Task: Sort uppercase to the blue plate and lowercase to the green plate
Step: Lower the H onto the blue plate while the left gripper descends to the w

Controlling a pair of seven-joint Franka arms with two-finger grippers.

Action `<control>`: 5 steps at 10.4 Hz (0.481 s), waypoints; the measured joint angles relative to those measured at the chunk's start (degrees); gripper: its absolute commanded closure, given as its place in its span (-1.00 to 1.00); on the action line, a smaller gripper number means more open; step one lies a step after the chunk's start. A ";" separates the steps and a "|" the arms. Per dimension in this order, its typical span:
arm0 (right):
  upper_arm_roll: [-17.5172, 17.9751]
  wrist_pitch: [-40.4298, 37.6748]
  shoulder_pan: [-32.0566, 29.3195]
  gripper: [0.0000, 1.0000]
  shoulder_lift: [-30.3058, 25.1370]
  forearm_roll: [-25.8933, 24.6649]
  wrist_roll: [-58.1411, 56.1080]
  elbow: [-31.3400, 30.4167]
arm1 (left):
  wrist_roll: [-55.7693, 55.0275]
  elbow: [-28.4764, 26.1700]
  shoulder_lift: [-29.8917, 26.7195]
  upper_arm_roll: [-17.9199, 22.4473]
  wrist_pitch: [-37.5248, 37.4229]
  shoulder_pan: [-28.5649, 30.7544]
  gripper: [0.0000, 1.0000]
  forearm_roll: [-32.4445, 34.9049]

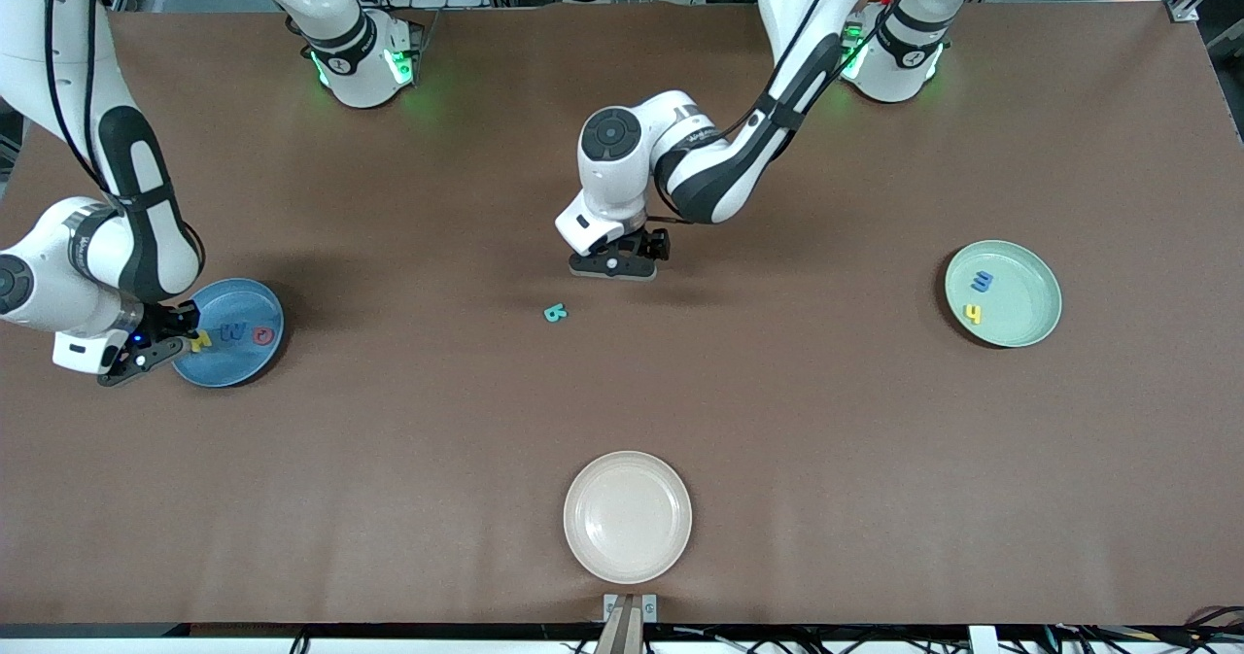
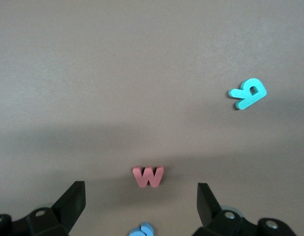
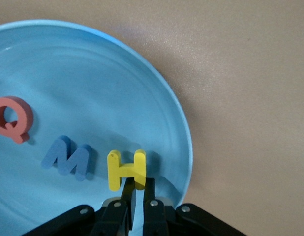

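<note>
Nearest to the front camera lies a round cream-white plate (image 1: 627, 516), with nothing on it. Farther from that camera, near the middle of the brown table (image 1: 389, 460), a small teal foam letter R (image 1: 555, 313) lies flat. Just over the table beside it hangs the left gripper (image 1: 619, 263) with its fingers wide apart; between them, on the table, is a small red foam letter w (image 2: 148, 176), and a small blue foam piece (image 2: 141, 230) shows under the wrist. Toward the left arm's end sits the round pale green plate (image 1: 1030, 328), which carries a blue foam letter m (image 1: 982, 282) and a yellow foam letter h (image 1: 973, 314). Toward the right arm's end sits the round sky-blue plate (image 1: 219, 367) with a red foam Q (image 1: 262, 335) and a blue foam M (image 1: 231, 332) lying in it. The right gripper (image 1: 185, 343), over the edge of this plate, is clamped on a yellow foam capital H (image 3: 126, 169).
</note>
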 measured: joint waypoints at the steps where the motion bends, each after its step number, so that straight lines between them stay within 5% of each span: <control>1: 0.03 0.03 0.00 0.34 0.09 0.02 0.00 0.00 | 1.42 0.03 0.69 0.00 0.61 0.11 -1.00 0.00; 3: 0.16 -0.01 0.00 -0.27 0.11 0.07 0.01 0.00 | 2.80 0.07 1.26 -0.04 0.83 0.13 -0.90 0.01; 5: 0.47 -0.13 0.01 -0.29 0.14 0.19 0.05 0.00 | 5.28 0.06 2.22 -0.17 1.26 0.10 -0.88 0.08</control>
